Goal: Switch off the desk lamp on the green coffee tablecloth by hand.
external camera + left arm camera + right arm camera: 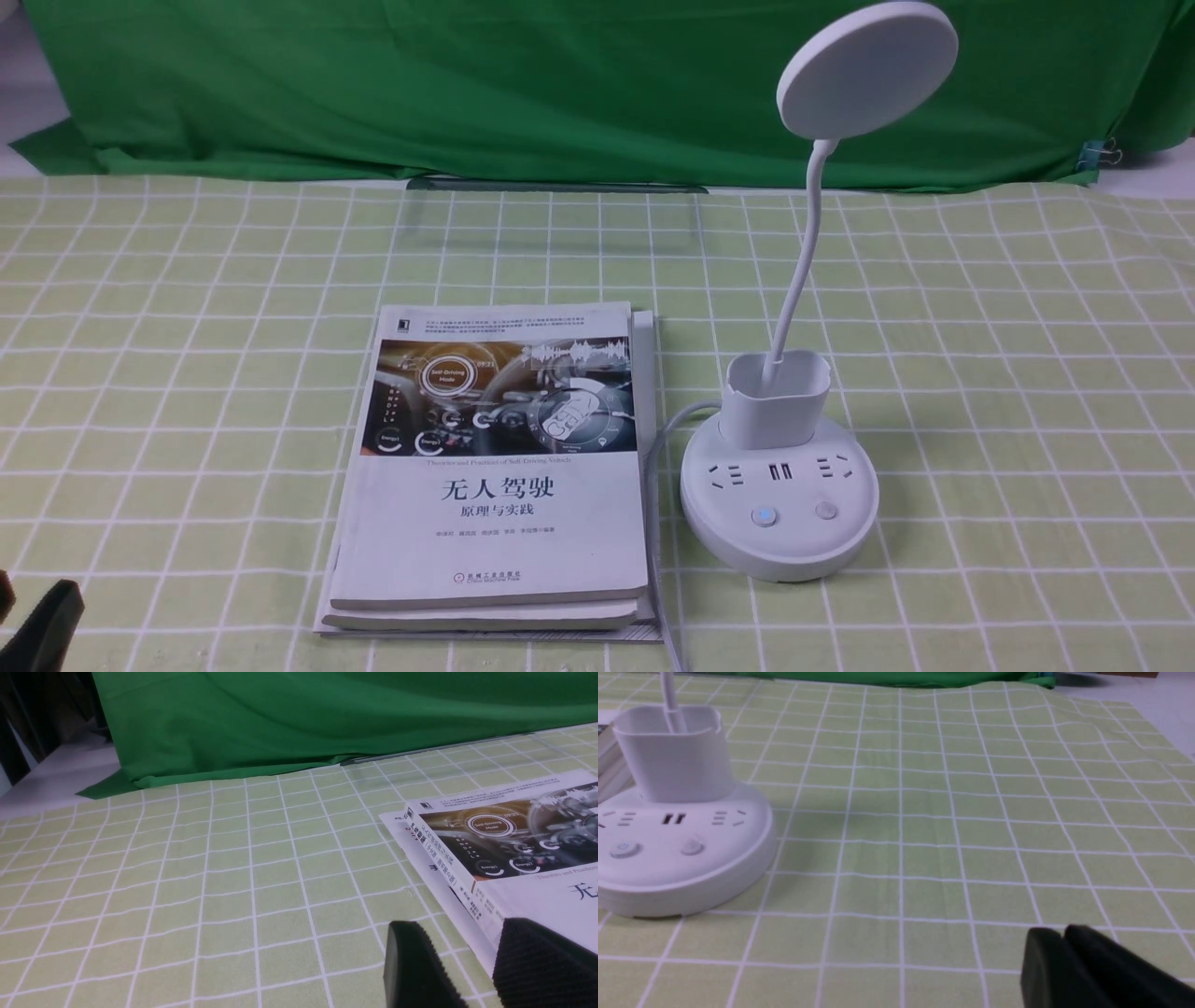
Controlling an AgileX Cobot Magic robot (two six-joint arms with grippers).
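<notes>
The white desk lamp (780, 504) stands on the green coffee tablecloth (1008, 373), right of centre. Its disc head (866, 70) is high on a bendy neck that rises from the square cup holder (777, 397). The round base carries two buttons; the left one (764, 516) shows a faint blue glow. My left gripper (460, 926) is open and empty, well above the cloth, to the left of the books; it shows at the bottom left of the front view (37, 621). My right gripper (1063, 932) is slightly open and empty, to the right of the lamp base (677, 849), well apart from it.
Stacked books (495, 467) lie just left of the lamp, also in the left wrist view (514, 835). The lamp's white cord (658, 523) runs along the books' right edge to the front. A dark green backdrop (467, 84) hangs at the back.
</notes>
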